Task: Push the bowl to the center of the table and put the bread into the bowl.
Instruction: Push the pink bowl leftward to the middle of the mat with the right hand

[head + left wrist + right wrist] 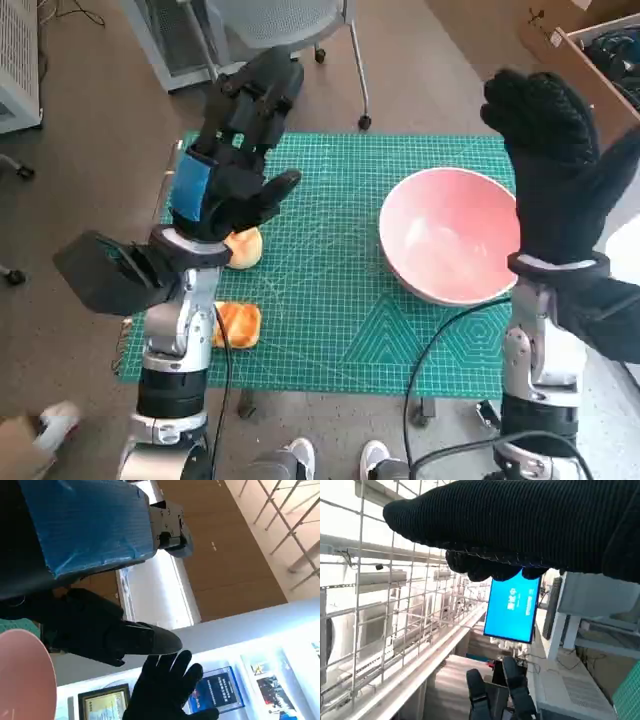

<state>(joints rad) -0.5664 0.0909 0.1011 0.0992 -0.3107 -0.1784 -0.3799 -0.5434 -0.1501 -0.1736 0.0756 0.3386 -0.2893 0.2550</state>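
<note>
A pink bowl point(452, 236) stands on the right part of the green mat point(330, 300); its rim point(25, 675) also shows in the left wrist view. One bread roll point(244, 248) lies at the mat's left, partly hidden under my left hand point(232, 170). A second roll point(238, 325) lies nearer the front edge. My left hand is raised above the mat's left side, fingers spread, holding nothing. My right hand point(552, 150) is lifted upright beside the bowl's right rim, empty. The left wrist view shows the glove point(165, 687); the right wrist view shows the glove point(520, 525) against the room.
An office chair base point(340, 60) and a white cabinet point(180, 35) stand behind the table. A cardboard box point(590, 50) sits at the far right. Shoes of a person point(335, 460) show by the front edge. A black cable point(440, 350) hangs across the mat's front right.
</note>
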